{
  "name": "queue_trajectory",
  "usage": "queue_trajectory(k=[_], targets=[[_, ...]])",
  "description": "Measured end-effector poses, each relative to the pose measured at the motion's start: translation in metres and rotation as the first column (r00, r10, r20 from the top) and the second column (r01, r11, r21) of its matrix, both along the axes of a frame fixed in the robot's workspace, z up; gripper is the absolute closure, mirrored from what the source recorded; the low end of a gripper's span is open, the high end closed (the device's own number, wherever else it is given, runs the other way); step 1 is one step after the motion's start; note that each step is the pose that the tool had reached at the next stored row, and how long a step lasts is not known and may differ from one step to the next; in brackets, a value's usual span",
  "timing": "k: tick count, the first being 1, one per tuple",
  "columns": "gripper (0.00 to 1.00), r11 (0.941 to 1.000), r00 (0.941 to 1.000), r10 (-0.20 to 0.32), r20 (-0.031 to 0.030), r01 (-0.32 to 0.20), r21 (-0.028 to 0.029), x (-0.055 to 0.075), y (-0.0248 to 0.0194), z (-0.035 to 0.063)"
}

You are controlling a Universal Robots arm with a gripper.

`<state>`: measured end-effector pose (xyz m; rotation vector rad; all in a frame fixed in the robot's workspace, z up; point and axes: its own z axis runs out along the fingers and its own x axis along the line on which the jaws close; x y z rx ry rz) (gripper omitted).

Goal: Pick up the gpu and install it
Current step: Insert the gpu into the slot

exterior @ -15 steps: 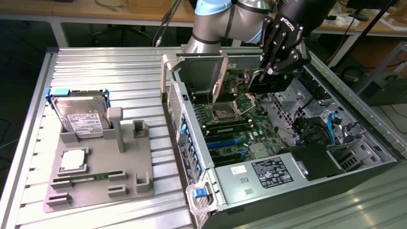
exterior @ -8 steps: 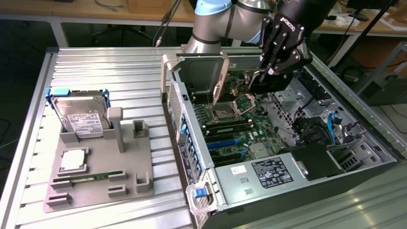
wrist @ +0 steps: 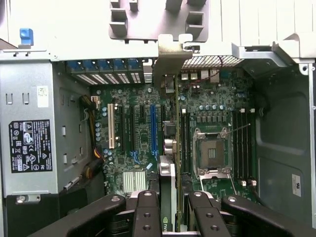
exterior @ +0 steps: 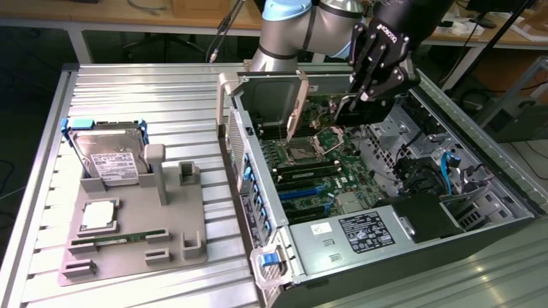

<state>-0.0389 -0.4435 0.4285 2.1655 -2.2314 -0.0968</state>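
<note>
One gpu [exterior: 355, 114]: we see it held on edge inside the open computer case [exterior: 479, 212], above the motherboard [exterior: 330, 173]. Its silver bracket [exterior: 296, 106] points to the exterior view's left, toward the case wall with the blue clips [exterior: 256, 205].
End effector [exterior: 370, 96]: partly closed, with its fingers [wrist: 146, 212] pinching the card's two flat faces at the end far from the bracket. Nothing else is in the grip.
Line of the card: in the wrist view it runs edge-on from between the fingers out to the bracket, passing between the long blue slot [wrist: 152, 131] and the processor socket [wrist: 211, 153].
Seating: we judge it not yet seated, since the bracket's lower tip hangs clear of the board in the exterior view. We cannot tell how high it hangs.
Weight: light for this arm, we judge. The fan and bracket sit away from the pinch, though, so the card could pivot in the grip.
Stiffness: a rigid board that will not sag, but it is brittle under twisting.
Fragile parts: the fan blades, the small soldered parts and the contact edge.
Surface: smooth faces that could slide between the pads if pushed hard.
Where to hold: we favour the flat faces near the upper edge, clear of the fan and contacts.
Worktop [exterior: 145, 90]: the grey tray [exterior: 137, 256] on the exterior view's left carries a hard drive [exterior: 111, 157] and a memory stick [exterior: 115, 239].
</note>
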Motion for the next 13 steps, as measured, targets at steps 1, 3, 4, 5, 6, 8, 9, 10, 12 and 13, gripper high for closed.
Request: queue_trajectory(k=[1,3,4,5,6,8,9,10,12,13], targets=[[0.73,1.0000,1.0000,0.000,0.0000,0.000,0.0000,0.0000,0.0000,-0.0002],[0.73,1.0000,1.0000,0.000,0.0001,0.000,0.0001,0.0000,0.0000,-0.0013],[0.73,1.0000,1.0000,0.000,0.0000,0.000,0.0001,0.0000,0.0000,-0.0015],[0.73,1.0000,1.0000,0.000,0.0000,0.000,0.0001,0.0000,0.0000,-0.0016],[0.73,1.0000,1.0000,0.000,0.0000,0.000,0.0000,0.0000,0.0000,-0.0019],[0.73,1.0000,1.0000,0.000,0.0000,0.000,0.0000,0.0000,0.0000,-0.0023],[0.73,1.0000,1.0000,0.000,0.0000,0.000,0.0001,0.0000,0.0000,-0.0031],[0.73,1.0000,1.0000,0.000,0.0000,0.000,0.0001,0.0000,0.0000,-0.0040],[0.73,1.0000,1.0000,0.000,0.0000,0.000,0.0002,0.0001,0.0000,-0.0042],[0.73,1.0000,1.0000,0.000,0.0001,0.000,0.0002,0.0002,0.0000,-0.0044]])
